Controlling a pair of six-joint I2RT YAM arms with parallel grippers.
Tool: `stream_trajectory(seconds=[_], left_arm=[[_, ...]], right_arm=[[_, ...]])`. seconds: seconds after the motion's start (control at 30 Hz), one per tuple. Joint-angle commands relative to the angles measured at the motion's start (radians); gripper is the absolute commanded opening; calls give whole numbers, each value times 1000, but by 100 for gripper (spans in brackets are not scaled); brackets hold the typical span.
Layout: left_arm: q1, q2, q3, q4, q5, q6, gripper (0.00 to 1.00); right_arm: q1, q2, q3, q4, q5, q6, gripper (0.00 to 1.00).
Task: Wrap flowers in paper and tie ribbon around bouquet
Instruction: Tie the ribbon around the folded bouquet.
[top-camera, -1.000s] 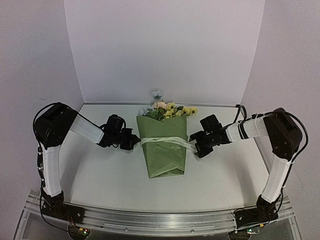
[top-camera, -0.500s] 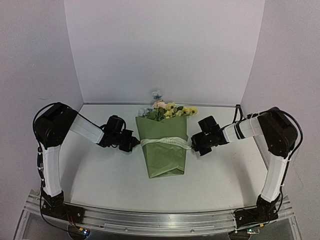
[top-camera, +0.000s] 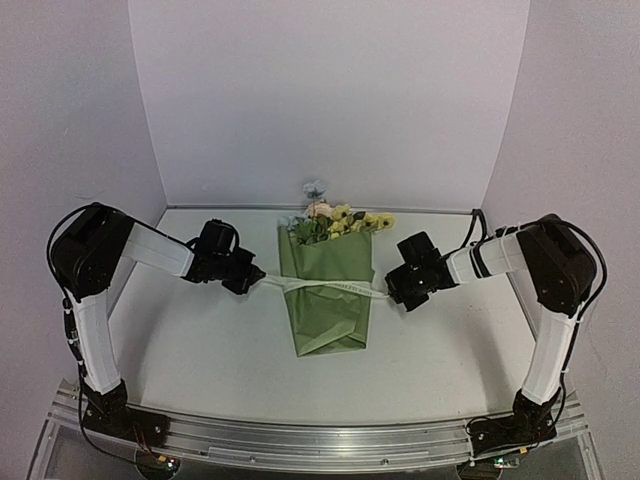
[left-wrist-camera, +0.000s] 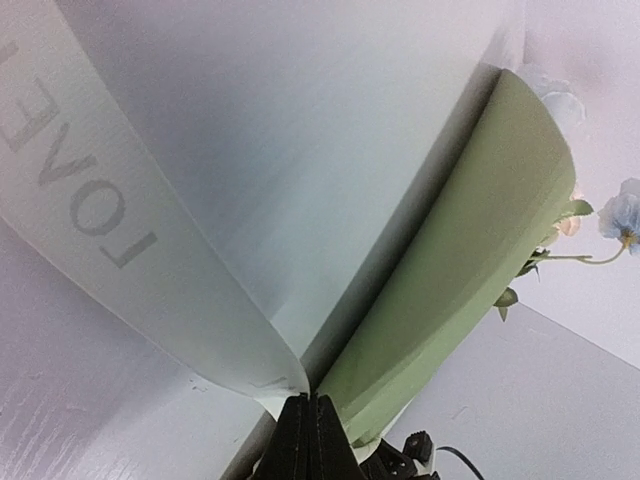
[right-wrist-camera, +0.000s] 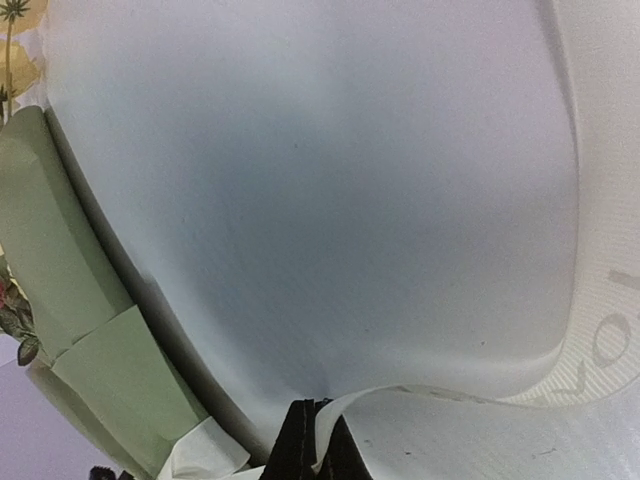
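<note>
The left gripper is pinched shut on one end of the ribbon. In the left wrist view the closed fingers clamp the strip right at their tips, and its lettered length fans up and away to the left of them.

Just past those fingertips lies the bouquet, flat on the table between the two grippers. The paper is already folded into a cone around the stems, so the wrapping looks done. The flowers poke out of its far, open end. The ribbon crosses the cone about midway along, pulled fairly straight from one set of fingertips to the other.

The right gripper is likewise closed on the other end of the ribbon. In the right wrist view its fingers nip the strip at their tips, with the green cone off to their left.

No knot or bow can be made out on the cone, so the tie appears to be what is left, and I cannot tell whether the ribbon passes underneath.

By count there is one bouquet, one sheet of paper and one ribbon. The blooms are a small cluster of yellow ones too tight to number, one pinkish bloom and at least two grey-blue blooms. Two grippers are at work.
</note>
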Motion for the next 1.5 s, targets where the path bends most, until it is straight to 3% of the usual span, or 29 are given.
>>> stream_trajectory(seconds=[0.0, 0.27, 0.63, 0.97, 1.17, 1.47], left_arm=[[21, -65, -1, -62, -68, 132, 0], [73, -165, -136, -75, -134, 188, 0], [263, -288, -341, -18, -114, 221, 0], [372, -287, -306, -19, -61, 284, 0], [376, -244, -290, 19, 15, 294, 0], [283, -226, -335, 87, 95, 194, 0]], right_arm=[[-21, -56, 27, -99, 133, -128, 0], [-87, -116, -58, -143, 220, -213, 0], [-153, -223, -195, -147, 269, -269, 0], [-162, -281, -272, -141, 231, -262, 0], [-69, -271, -266, -120, 175, -253, 0], [-66, -210, -183, -115, 96, -253, 0]])
